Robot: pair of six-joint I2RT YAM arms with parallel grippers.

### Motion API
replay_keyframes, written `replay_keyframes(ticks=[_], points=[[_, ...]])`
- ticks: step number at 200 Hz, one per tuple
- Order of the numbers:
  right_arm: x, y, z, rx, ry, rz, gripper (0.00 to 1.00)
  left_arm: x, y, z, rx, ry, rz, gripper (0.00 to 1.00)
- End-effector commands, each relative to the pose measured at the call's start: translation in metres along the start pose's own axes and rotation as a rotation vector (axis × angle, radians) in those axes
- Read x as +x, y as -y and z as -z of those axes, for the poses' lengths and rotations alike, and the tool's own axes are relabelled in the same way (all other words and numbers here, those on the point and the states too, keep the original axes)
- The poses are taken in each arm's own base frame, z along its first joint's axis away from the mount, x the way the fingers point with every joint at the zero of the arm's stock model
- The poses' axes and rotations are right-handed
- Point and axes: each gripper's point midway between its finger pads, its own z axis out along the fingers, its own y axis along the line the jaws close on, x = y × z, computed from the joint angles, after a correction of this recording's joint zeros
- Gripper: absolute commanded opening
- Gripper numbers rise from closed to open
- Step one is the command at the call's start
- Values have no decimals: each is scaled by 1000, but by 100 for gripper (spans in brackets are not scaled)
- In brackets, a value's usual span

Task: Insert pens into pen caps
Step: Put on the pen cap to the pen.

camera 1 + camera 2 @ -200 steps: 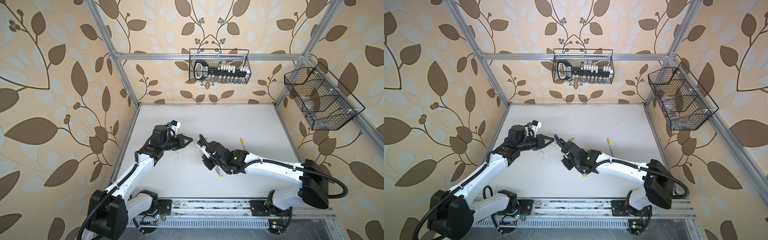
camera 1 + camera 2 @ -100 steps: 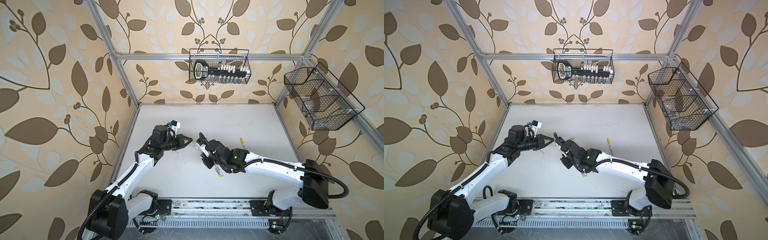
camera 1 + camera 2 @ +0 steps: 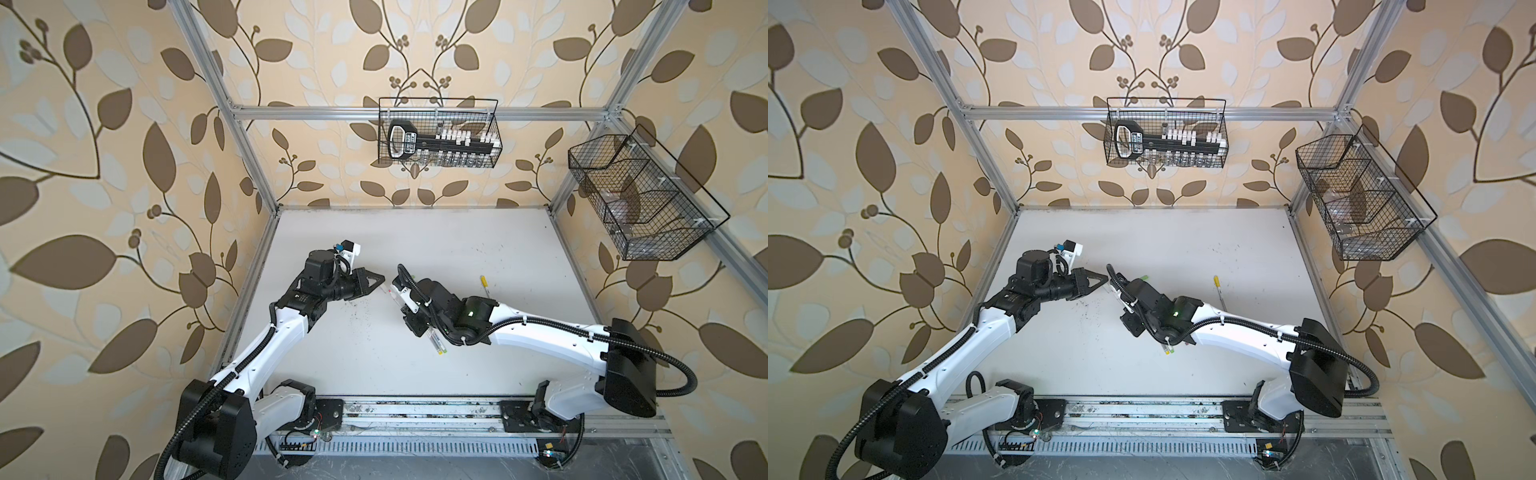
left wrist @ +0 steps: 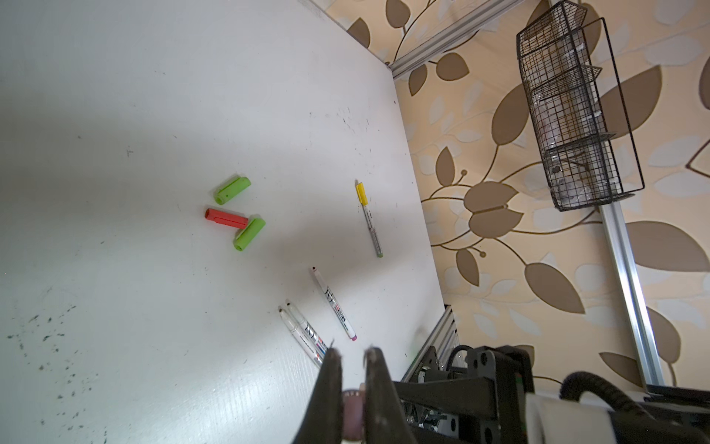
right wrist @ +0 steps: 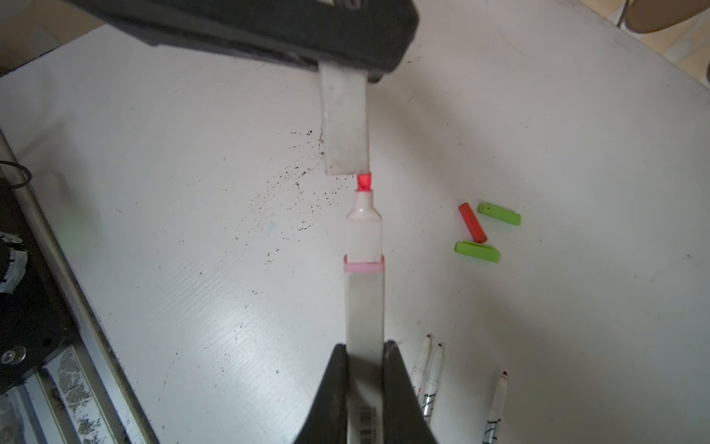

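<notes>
My right gripper (image 5: 365,350) is shut on a thick white pen (image 5: 365,300) with a pink ring and a red tip (image 5: 364,182). My left gripper (image 4: 353,353) is shut on a whitish pen cap (image 5: 345,127). The cap's open end faces the pen and sits right at the red tip, slightly off to one side. In both top views the left gripper (image 3: 380,277) and the right gripper (image 3: 395,286) meet tip to tip above the table's middle. The pen's rear end (image 3: 438,345) is hidden behind the right wrist.
On the white table (image 4: 153,115) lie two green caps (image 4: 232,190) (image 4: 249,234) with a red cap (image 4: 226,219) between them. A pen with a yellow cap (image 4: 369,219) and three uncapped pens (image 4: 333,303) (image 4: 303,330) lie nearer the right arm. Wire baskets (image 3: 440,133) (image 3: 640,199) hang on the walls.
The right gripper has crept slightly toward the left gripper with the pen. The left arm has stayed still, and both grips are unchanged.
</notes>
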Motion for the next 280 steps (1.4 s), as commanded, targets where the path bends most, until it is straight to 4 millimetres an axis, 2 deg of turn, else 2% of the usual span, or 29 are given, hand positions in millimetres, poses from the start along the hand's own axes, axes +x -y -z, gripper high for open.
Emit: replay_keyframes(ticks=[1, 76, 206, 280], points=[[-15, -8, 0, -23, 28, 17, 13, -6, 3, 6, 8, 38, -13, 0], [-12, -6, -4, -17, 16, 14, 13, -10, 2, 9, 10, 54, -7, 0], [-26, -9, -2, -22, 35, 32, 13, -6, 0, 1, 33, 11, 11, 0], [-30, 1, -9, 47, 15, 42, 13, -2, -2, -1, 24, -18, 19, 0]])
